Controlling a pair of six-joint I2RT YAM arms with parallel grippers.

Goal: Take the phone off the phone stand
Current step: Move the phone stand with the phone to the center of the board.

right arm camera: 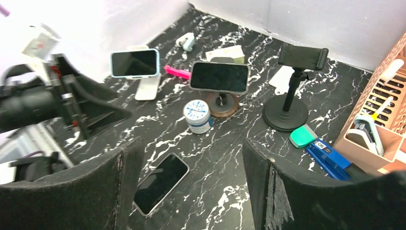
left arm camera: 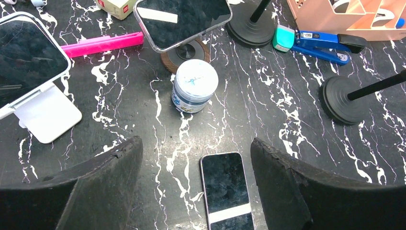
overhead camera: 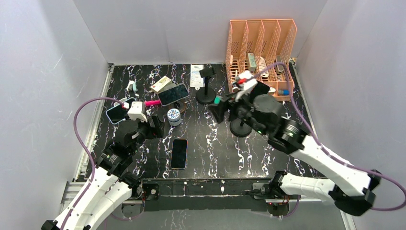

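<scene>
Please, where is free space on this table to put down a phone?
Free: the bare table right of the flat phone, up to the near black stand base; also the strip between that phone and the jar. Crowded: the back, around the phone on the wooden stand, the pink tool and the orange organizer.

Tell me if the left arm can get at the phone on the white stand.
Probably yes. The left pincer is open and empty, the phone sits just to its left on the white stand, and nothing stands between them.
</scene>
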